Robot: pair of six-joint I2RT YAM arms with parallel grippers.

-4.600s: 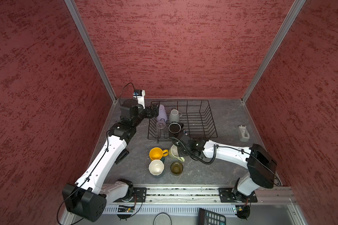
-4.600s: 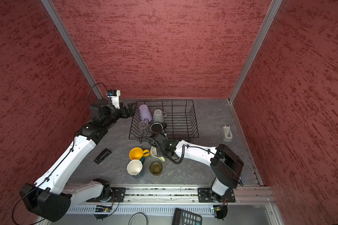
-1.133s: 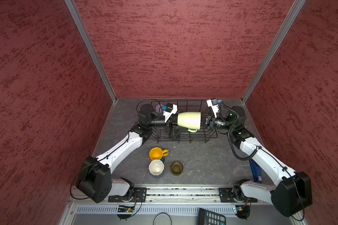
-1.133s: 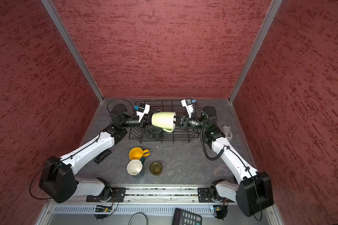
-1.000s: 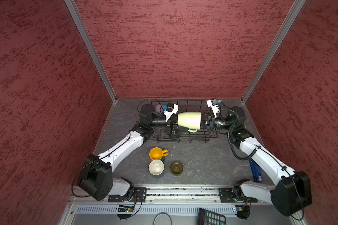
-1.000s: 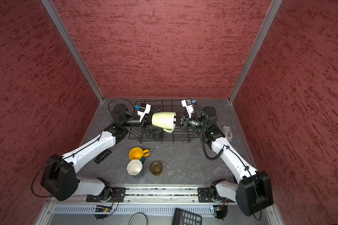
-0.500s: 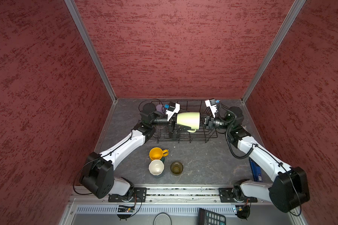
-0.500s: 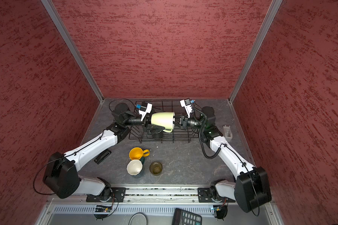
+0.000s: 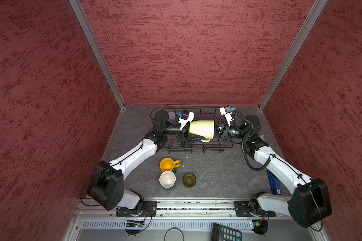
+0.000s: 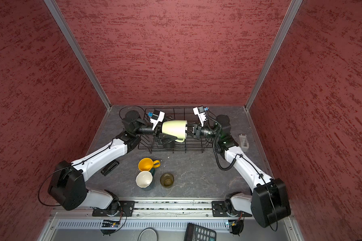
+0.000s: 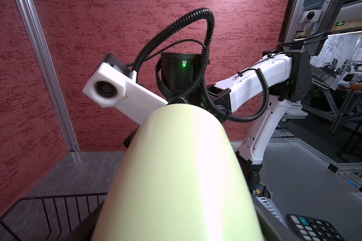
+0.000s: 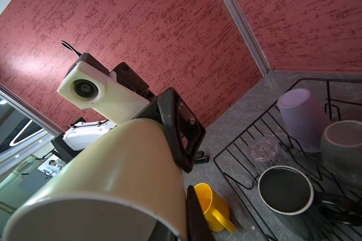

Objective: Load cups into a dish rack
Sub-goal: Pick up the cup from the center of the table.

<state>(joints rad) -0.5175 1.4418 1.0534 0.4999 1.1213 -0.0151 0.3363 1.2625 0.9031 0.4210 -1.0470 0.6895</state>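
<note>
The green mug (image 9: 201,127) is held horizontal in the air above the rack (image 9: 205,112), between the two claws. Its wide mouth faces the right arm and its narrow base faces the left arm. The handle hangs downward.

The right claw (image 9: 218,131) is clenched on the mug's rim. In the right wrist view, one finger (image 12: 193,210) lies against the outside of the rim wall.

The left claw (image 9: 186,133) sits at the base end of the mug. In the right wrist view, one finger (image 12: 176,125) lies along the mug's side near the base. The opposite finger is hidden, so it cannot be told whether this claw grips the mug.

The rack stands on the surface (image 9: 213,167), close to the rear wall. Its left end holds four items:
- lilac tumbler (image 12: 297,119), base up
- grey mug (image 12: 347,141), just beside the tumbler
- clear glass (image 12: 263,152)
- black mug (image 12: 285,189), nearest the front wires

Three cups stand upright on the surface in front of the rack:
- yellow mug (image 9: 167,164), with its handle toward the right arm's side
- teal mug (image 9: 167,179), cream inside, just in front of the yellow mug
- olive glass (image 9: 189,179), beside the teal mug

A calculator (image 9: 226,233) lies on the metal ledge at the front.
</note>
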